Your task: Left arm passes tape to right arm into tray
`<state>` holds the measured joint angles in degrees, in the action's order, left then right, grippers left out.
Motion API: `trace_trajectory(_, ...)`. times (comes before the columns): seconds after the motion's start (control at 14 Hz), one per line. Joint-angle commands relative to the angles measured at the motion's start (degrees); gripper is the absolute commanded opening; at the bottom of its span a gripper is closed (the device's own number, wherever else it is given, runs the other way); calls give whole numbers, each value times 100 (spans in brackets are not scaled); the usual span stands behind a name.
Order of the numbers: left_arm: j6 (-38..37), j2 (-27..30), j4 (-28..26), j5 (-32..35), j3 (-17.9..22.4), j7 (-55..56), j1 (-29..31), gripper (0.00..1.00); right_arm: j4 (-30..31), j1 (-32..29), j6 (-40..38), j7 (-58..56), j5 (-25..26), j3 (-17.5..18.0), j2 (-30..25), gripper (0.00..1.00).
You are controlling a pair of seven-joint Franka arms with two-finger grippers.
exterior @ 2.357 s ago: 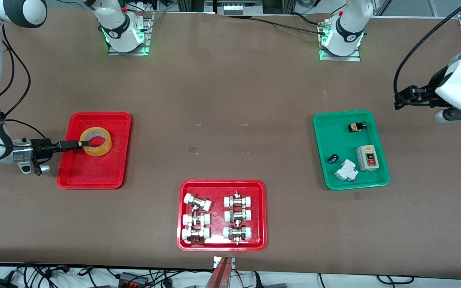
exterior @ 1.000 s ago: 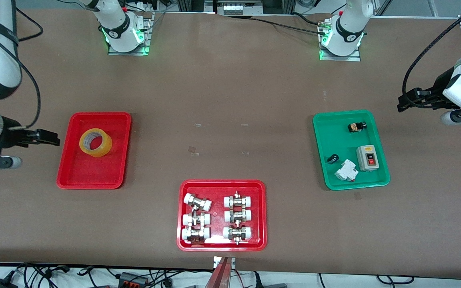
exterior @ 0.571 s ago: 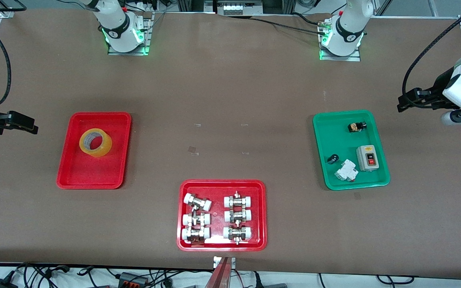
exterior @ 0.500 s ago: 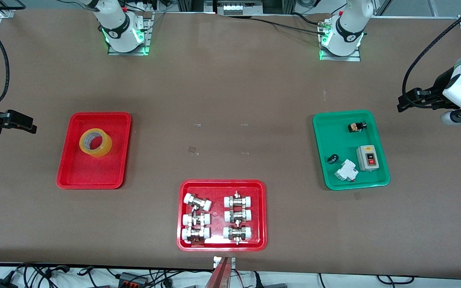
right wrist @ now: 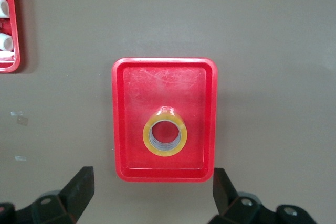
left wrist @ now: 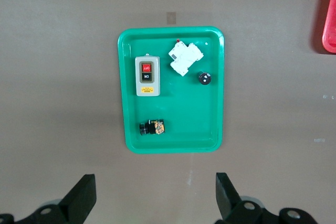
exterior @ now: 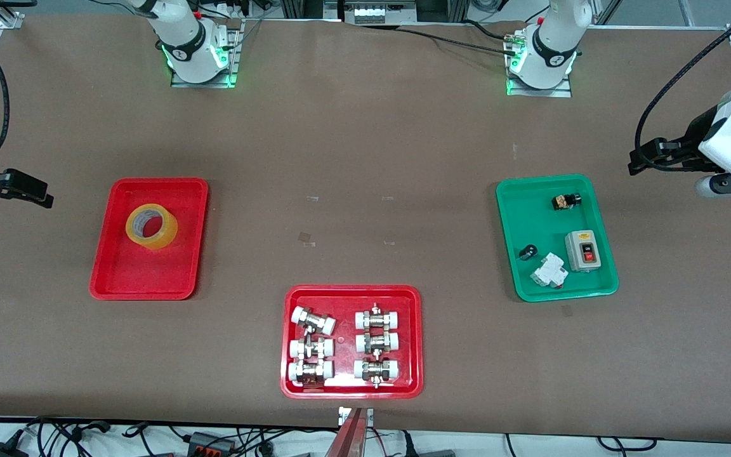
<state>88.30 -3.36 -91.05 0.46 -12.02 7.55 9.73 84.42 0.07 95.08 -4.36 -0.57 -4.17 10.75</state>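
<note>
Both tools were empty, so the job looked finished: the tape (exterior: pixel 151 226) lay flat in the tray (exterior: pixel 118 279), near the tabletop edge at the right arm's end, and nothing appeared left but parking the arms. The roll rested on one face, its hole opening upward (no long axis to speak of, being round), in the half of the tray farther from the front camera. The right tool (exterior: pixel 39 195) hung with fingers spread wide over the bare tabletop just off the tray. The left tool (exterior: pixel 633 162), equally wide, waited beside the green tray (exterior: pixel 510 254).
</note>
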Motion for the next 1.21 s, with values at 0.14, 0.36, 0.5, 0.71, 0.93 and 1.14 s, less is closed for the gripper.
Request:
trace_trajectory(0.14, 11, 55, -18, 7, -2, -105, 11, 100, 1287, 10, 258, 58, 92, 21, -1021, 100)
trace_trajectory(0.36, 55, 64, -18, 7, -20, -105, 3, 100, 1384, 19, 135, 66, 92, 39, -1171, 100)
trace_trajectory(0.5, 55, 55, -18, -2, -11, -105, 11, 100, 1332, 19, 46, 14, 83, 39, -1180, 100)
trace_trajectory(0.71, 125, 46, -9, -28, -11, -105, 11, 100, 1393, 28, 11, 5, 74, 48, -1215, 100)
trace_trajectory(0.93, 126, 46, 0, -28, -11, -105, 11, 100, 1393, 37, 19, 5, 92, 56, -1250, 100)
trace_trajectory(1.14, 134, 38, 9, -37, -11, -105, 11, 100, 1393, 28, 20, 5, 92, 56, -1259, 100)
